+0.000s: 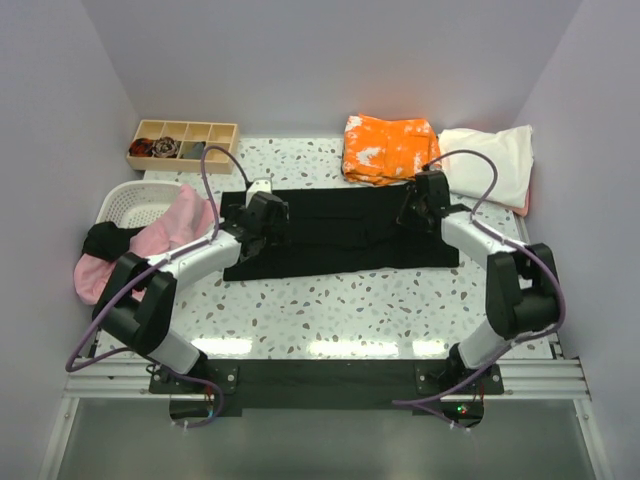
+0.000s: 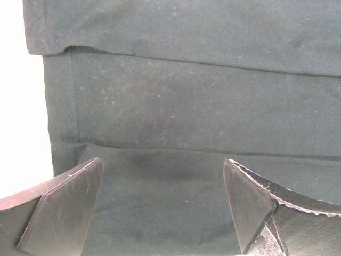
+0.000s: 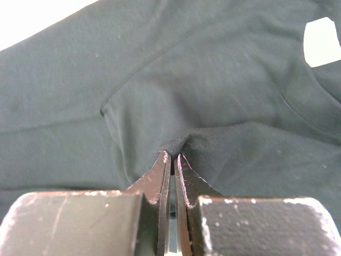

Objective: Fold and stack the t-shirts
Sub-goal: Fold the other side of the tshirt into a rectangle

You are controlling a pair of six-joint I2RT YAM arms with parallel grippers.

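Note:
The large black t-shirt [image 1: 340,240] lies flat across the middle of the table, folded into a long band. My left gripper [image 1: 268,215] hovers low over its left end, open, with only black cloth [image 2: 192,106] between the fingers [image 2: 69,208]. Over the shirt's right end, my right gripper [image 1: 415,205] is shut on a small raised pinch of the black cloth [image 3: 213,96]; its white label [image 3: 321,34] shows at the upper right. A folded orange white-blotched t-shirt [image 1: 385,148] and a cream t-shirt [image 1: 495,165] lie at the back right. A pink t-shirt [image 1: 165,235] hangs over the basket's side.
A white slotted basket [image 1: 125,200] stands at the left edge, with dark cloth [image 1: 105,238] beside it. A wooden compartment tray [image 1: 185,145] sits at the back left. Grey walls close in the table on three sides.

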